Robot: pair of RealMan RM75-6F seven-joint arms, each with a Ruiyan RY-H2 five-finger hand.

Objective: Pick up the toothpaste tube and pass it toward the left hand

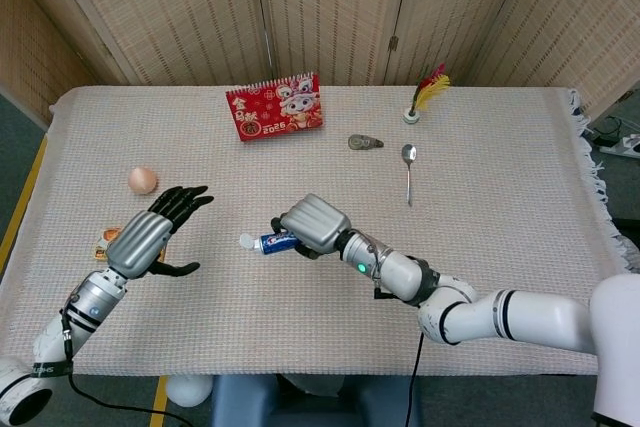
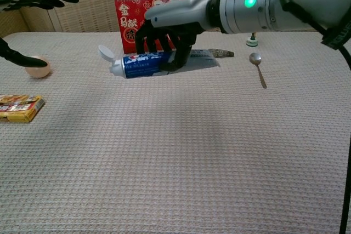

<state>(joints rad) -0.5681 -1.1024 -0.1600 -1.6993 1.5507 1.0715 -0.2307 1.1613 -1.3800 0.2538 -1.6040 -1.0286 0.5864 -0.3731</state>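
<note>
**Head view: toothpaste tube aloft, handover gap not yet closed**

Head view gives us the whole table (image 1: pixel 520 237), and we take the red calendar (image 1: pixel 275 106) at its back edge as our landmark. Well in front of the calendar, toward the robot, our right hand (image 1: pixel 312 224) carries the toothpaste tube (image 1: pixel 268 242), fingers wrapped around its body. The chest view shows the tube clear of the cloth and roughly level, its flip cap open and pointing toward the left side. In front and to the left of the calendar, our left hand (image 1: pixel 150 237) hovers with fingers spread and thumb apart, holding nothing. A clear gap separates it from the cap.

Smaller things sit around the route. A yellow snack pack (image 2: pixel 19 107) lies partly beneath the left hand, and an egg (image 1: pixel 143 180) rests left of the calendar, just behind that hand. A spoon (image 1: pixel 408 169) and a feather stand (image 1: pixel 420 97) lie to the calendar's right, out of the way.

We judge the risks as these. The grip sits mid-tube, so squeezing harder could push paste out of the open cap. If the right hand lets go before the left closes, the tube drops. A low sweep by the left hand could knock the egg and set it rolling.
</note>
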